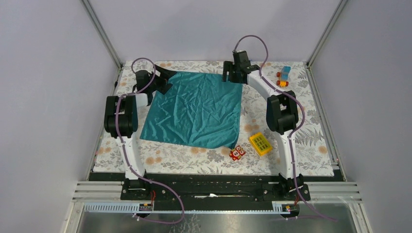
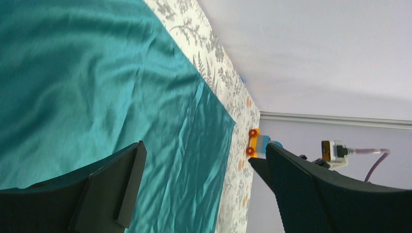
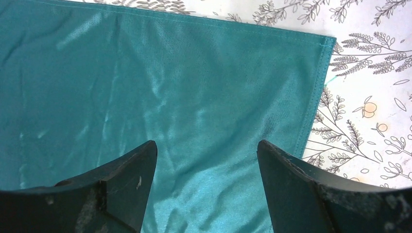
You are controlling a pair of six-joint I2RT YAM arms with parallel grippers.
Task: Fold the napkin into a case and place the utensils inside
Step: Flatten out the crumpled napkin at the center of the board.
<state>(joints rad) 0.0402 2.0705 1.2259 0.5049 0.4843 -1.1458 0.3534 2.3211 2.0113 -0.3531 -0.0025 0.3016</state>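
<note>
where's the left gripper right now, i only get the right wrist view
Observer: The left gripper hangs over the far left corner of the napkin, jaws wide open with nothing in them.
Operator: is the cloth folded at all
Observer: No. From above it lies spread out as one sheet, only wrinkled.
Operator: anything close to its near edge
Observer: A red owl toy sits right by the near right corner, with a yellow gridded block just to the right of it.
</note>
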